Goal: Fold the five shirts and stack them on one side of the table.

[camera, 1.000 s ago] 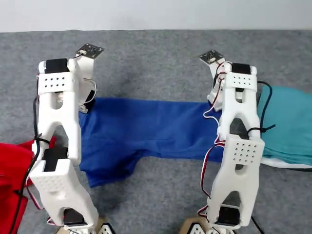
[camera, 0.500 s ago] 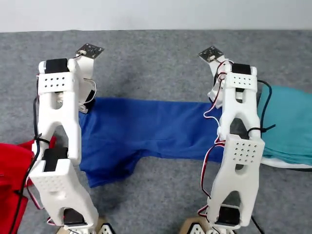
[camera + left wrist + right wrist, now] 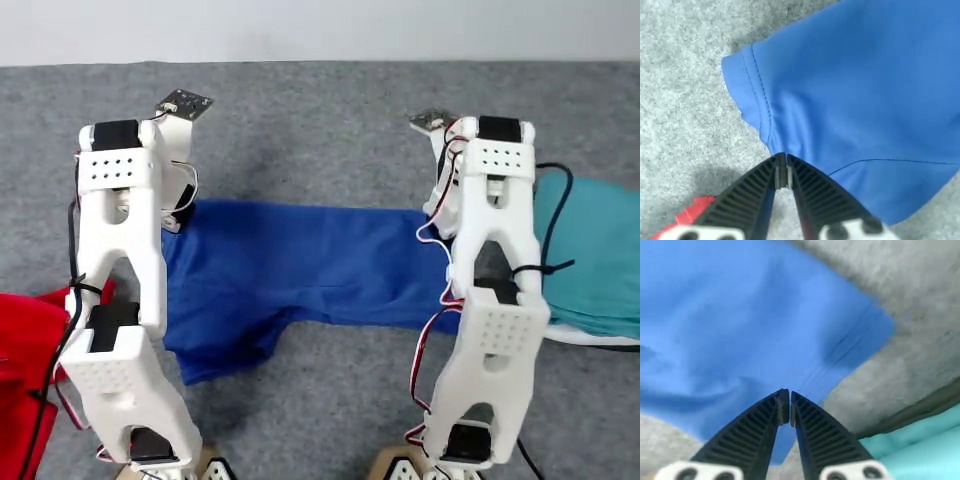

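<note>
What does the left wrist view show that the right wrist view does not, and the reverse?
Left wrist view, not the right: a corner of the red shirt and the left claw. Right wrist view, not the left: the teal shirt and the right claw. Both: the blue shirt, below a shut claw, on the grey table cover.

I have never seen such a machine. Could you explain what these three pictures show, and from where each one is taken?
These are two white robot arms at a grey table. One picture looks down from above; the other two come from cameras on each arm's wrist. A blue shirt lies spread between the arms, a red shirt beside the left arm, a teal shirt beside the right arm. The left tool and the right tool are shut above the blue shirt.
</note>
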Controlling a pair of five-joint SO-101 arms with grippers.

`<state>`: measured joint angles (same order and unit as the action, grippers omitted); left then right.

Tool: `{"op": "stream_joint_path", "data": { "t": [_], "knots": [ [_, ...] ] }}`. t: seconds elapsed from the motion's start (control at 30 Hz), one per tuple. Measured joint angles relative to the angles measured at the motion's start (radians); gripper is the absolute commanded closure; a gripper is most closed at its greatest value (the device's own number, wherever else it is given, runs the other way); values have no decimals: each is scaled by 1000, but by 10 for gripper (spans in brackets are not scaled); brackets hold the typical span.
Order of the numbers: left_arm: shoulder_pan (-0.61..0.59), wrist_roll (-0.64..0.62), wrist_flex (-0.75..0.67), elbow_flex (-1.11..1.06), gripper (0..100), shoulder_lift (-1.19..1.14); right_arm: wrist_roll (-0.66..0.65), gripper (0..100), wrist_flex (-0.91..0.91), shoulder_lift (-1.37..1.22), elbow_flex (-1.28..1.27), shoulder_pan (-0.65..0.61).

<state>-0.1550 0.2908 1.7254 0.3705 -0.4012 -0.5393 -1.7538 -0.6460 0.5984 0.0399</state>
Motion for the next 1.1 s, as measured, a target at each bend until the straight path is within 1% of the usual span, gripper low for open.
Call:
{"op": "stream_joint_path", "data": {
  "t": [0.13, 0.27, 0.4, 0.5, 0.6, 0.73, 0.8, 0.93, 1.1],
  "knots": [
    [0, 0, 0, -5, 994, 0, 9, 980, 0, 117, -195, -43],
    [-31, 0, 0, -26, 994, 5, 9, 980, 0, 238, -324, -61],
    [-107, 0, 0, -89, 994, 63, 9, 980, 0, 338, -359, -101],
    [-206, 0, 0, -135, 993, 121, 9, 979, 0, 391, -367, -163],
    [-330, 0, 0, -164, 993, 184, 9, 969, 0, 439, -367, -255],
    [-531, 0, 0, -190, 992, 247, 9, 861, 0, 473, -367, -420],
    [-629, 0, 0, -193, 992, 256, 14, 827, 0, 474, -367, -508],
    [-798, 34, 0, -193, 992, 256, 71, 825, 0, 474, -367, -694],
    [-908, 71, 0, -193, 992, 230, 91, 825, 21, 446, -367, -911]
  ]
}}
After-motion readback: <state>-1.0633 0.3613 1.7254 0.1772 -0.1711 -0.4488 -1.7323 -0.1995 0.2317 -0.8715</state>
